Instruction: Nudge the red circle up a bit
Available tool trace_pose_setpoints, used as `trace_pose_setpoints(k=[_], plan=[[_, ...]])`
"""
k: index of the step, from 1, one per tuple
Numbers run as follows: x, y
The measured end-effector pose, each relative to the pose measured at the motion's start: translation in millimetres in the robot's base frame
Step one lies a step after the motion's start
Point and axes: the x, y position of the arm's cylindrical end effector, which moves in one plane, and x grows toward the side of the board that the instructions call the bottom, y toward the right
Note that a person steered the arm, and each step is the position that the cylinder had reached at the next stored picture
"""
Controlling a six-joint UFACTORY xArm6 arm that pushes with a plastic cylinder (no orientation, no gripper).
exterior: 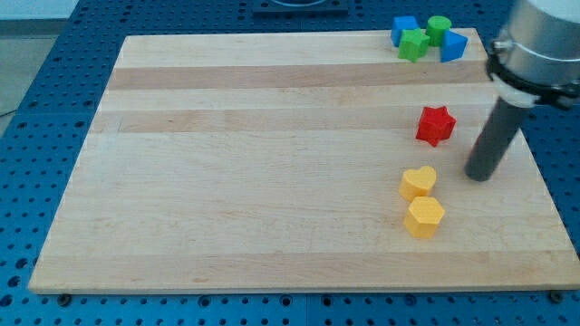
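The wooden desk lies on a blue pegboard. I have no gripper, only a rod; my tip rests just right of and below the red star. I see no red circle. Yellow heart and yellow hexagon lie below the star.

Bright, even overhead light is washing the pale wooden board, no harsh glare showing. Small coloured blocks are casting only short soft shadows. Focus is holding mostly sharp; the grey arm housing at the view's top right is blurring slightly
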Motion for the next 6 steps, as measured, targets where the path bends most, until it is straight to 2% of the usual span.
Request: trace_pose_setpoints(k=[1,2,3,4,6], plan=[[5,40],[-5,43],[-35,20],[-46,13],[7,13]])
